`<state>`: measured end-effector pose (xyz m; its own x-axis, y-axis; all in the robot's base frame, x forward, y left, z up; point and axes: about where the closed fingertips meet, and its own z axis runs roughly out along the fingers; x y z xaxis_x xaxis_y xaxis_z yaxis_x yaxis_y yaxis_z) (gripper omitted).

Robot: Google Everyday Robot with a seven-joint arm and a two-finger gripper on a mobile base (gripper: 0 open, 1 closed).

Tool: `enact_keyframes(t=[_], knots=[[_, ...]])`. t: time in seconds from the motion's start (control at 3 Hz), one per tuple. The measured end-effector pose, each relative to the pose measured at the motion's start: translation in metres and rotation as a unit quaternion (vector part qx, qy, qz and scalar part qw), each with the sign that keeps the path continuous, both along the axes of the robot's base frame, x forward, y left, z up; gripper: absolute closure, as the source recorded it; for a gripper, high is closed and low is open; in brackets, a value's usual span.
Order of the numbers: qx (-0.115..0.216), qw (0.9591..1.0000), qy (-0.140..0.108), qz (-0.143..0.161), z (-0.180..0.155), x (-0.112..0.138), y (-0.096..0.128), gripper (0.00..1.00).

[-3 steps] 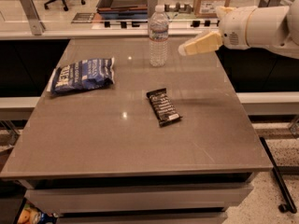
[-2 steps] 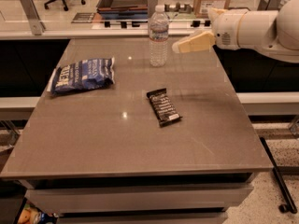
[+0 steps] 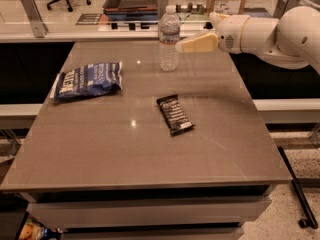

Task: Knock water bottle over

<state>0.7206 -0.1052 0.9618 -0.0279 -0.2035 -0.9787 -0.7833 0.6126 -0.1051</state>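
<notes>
Far left, the blue chip bag (image 3: 87,80) lies flat on the table (image 3: 150,154), no change there. On to the water bottle (image 3: 169,41), at the far middle of the table: it hasn't budged in the last second. It stands upright, long axis vertical, white cap pointing straight up. The dark snack bar (image 3: 175,115) lies nearer, well apart. And here's the action: the gripper (image 3: 181,46) slides in leftward from the right. A second ago it was clear of the bottle; now its tip is at the right flank around mid-height, touching or just short. Clenched or released? Released. Nothing toppled yet; I'd say the shove is just beginning.
</notes>
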Motion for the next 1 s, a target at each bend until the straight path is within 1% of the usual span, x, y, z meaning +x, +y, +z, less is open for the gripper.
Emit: enact_keyframes(t=[0.33,0.67,1.0], knots=[[0.026,0.9995,0.010,0.017,-0.009,0.020,0.010,0.00],[0.046,0.9983,0.018,0.032,-0.017,0.038,0.019,0.00],[0.056,0.9972,0.022,0.044,-0.022,0.049,0.028,0.00]])
